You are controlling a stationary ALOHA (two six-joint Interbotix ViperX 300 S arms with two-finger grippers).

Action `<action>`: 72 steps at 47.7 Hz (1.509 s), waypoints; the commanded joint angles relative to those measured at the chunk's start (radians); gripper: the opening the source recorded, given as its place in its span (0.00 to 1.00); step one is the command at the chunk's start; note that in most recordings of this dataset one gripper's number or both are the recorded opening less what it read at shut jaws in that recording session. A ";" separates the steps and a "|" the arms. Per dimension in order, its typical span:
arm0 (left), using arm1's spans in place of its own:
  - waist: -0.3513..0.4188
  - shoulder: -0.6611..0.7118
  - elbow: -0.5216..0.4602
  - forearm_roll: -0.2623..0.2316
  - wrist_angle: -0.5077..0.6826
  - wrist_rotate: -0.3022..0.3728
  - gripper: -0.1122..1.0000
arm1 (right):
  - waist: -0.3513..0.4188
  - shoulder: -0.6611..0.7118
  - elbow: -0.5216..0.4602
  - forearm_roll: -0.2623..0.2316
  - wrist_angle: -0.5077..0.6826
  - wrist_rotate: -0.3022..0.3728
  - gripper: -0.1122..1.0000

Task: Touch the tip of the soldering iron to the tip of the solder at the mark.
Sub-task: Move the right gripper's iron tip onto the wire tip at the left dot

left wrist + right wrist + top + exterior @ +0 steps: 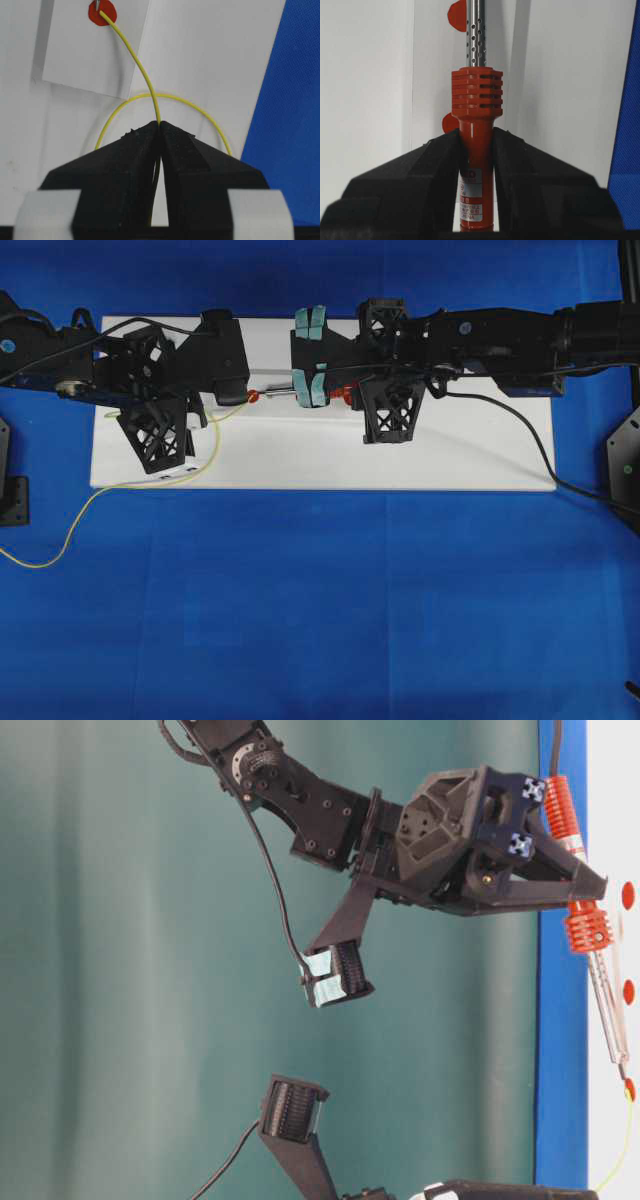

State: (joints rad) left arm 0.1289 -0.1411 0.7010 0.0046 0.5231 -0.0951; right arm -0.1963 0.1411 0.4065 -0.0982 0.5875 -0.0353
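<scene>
My left gripper [160, 125] is shut on the solder [142, 75], a thin yellow wire that arcs forward from the jaws. Its end lies on the round red mark [102, 12]. My right gripper [476, 132] is shut on the soldering iron [476, 100], pinching its red-orange handle just behind the ribbed collar. The iron's perforated silver shaft [476, 30] points toward the left gripper [240, 397]. Its fine tip [98, 6] sits on the same mark and appears to touch the solder's end. The table-level view shows the iron [610, 1000] angled down onto the board.
A white board [450, 460] lies on blue cloth [320, 620]. Slack solder [100, 495] trails off the board's left front corner. The iron's black cord [530, 435] runs off to the right. Two more red marks [456, 15] are on the board beside the iron.
</scene>
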 commanded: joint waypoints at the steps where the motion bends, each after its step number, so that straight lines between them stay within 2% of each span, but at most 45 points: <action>1: 0.000 -0.009 -0.011 0.000 -0.002 0.000 0.12 | -0.003 -0.014 -0.025 -0.002 -0.003 -0.002 0.16; 72: 0.000 -0.025 -0.009 0.002 0.000 0.006 0.12 | -0.003 -0.014 -0.026 -0.002 -0.005 -0.003 0.16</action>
State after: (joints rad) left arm 0.1304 -0.1411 0.7010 0.0031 0.5262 -0.0890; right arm -0.1963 0.1411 0.4080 -0.0966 0.5875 -0.0368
